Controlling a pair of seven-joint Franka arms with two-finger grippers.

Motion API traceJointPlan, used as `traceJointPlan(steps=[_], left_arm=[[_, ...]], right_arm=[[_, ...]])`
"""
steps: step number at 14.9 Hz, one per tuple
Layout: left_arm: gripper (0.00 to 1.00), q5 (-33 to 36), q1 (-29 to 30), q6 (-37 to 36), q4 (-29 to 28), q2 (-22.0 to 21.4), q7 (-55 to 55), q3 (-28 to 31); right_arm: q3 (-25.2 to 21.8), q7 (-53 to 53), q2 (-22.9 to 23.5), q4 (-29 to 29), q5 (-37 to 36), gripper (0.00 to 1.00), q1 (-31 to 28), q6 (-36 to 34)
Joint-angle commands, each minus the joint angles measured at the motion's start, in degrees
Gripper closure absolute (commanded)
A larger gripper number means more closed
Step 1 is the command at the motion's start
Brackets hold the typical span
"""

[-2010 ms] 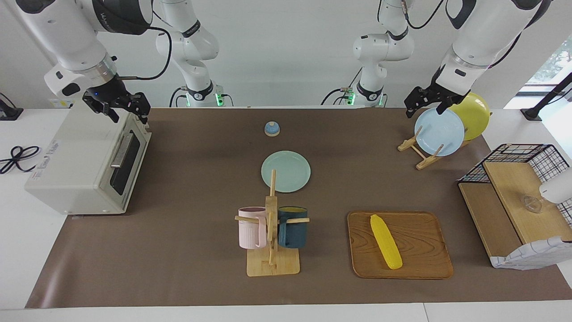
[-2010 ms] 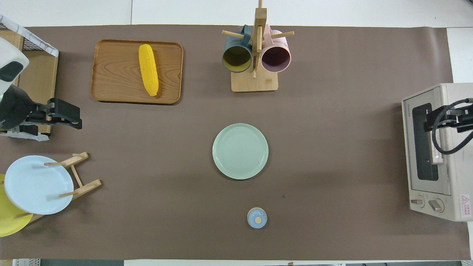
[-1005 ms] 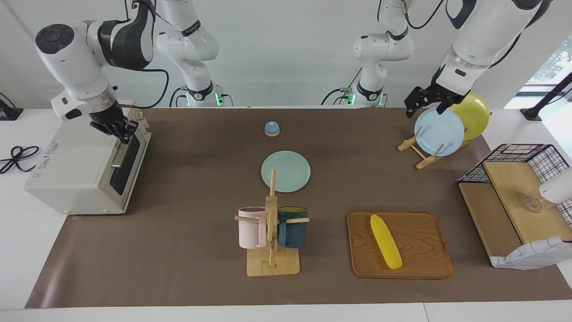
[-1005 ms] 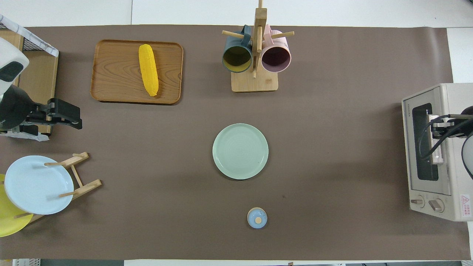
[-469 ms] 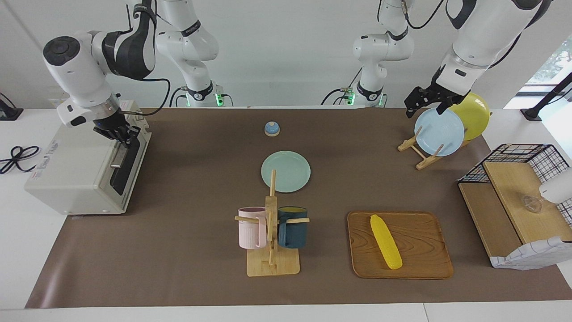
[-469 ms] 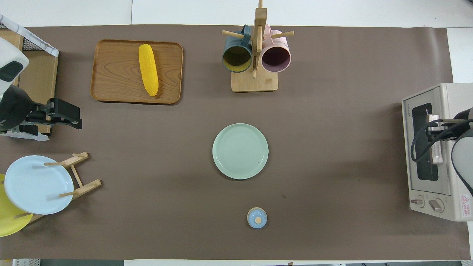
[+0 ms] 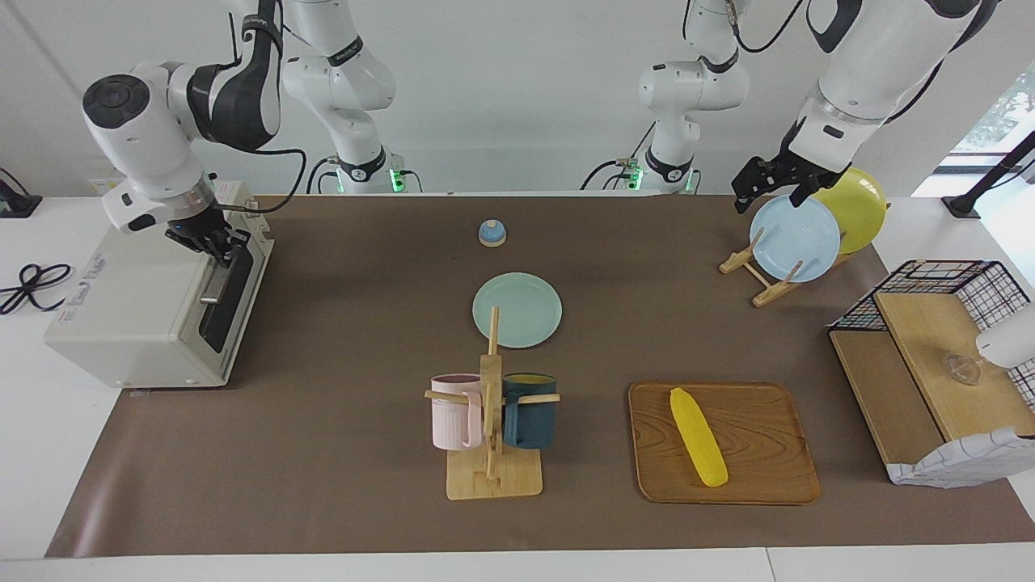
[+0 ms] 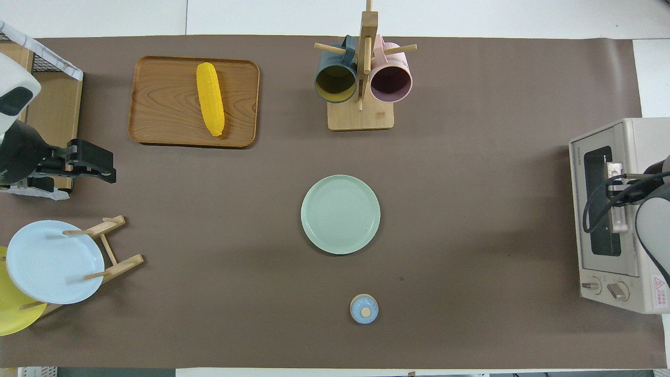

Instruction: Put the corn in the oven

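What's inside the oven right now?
Cannot tell: the oven door is shut and its glass reads dark. The corn lies on the wooden tray. The right gripper is at the door handle.

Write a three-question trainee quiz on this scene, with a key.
1. True or false: the corn lies on the wooden tray.
2. Which gripper is at the oven door handle: A the left gripper, B the right gripper?
3. Fill in: the oven door is ____.

Key
1. True.
2. B; the left gripper waits over the plate rack.
3. Shut.
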Motion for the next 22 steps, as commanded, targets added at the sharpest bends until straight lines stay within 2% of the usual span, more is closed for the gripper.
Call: traceJointPlan(steps=[1, 5, 10, 16, 22], left_arm=[[0.00, -0.6, 0.6, 1.0, -2.3, -1.9, 0.4, -0.1], [0.00, -0.6, 0.6, 0.9, -2.2, -1.9, 0.4, -0.1], [0.00, -0.5, 0.6, 0.9, -2.2, -1.9, 0.4, -0.1], [0.00, -0.5, 0.6, 1.0, -2.2, -1.9, 0.4, -0.1], [0.00, -0.5, 0.6, 0.9, -2.2, -1.9, 0.4, -0.1]], right_arm=[[0.8, -1.5, -0.6, -1.3, -0.8, 1.00, -1.6, 1.3], [0.8, -1.7, -0.7, -3.0, -0.8, 1.00, -1.7, 2.3], [0.8, -1.3, -0.1, -6.5, -0.7, 1.00, -0.7, 8.8], [0.9, 1.4, 3.3, -6.9, 0.1, 1.00, 4.2, 13.7], [1.4, 2.0, 6.8, -7.5, 1.1, 1.00, 5.4, 17.7]])
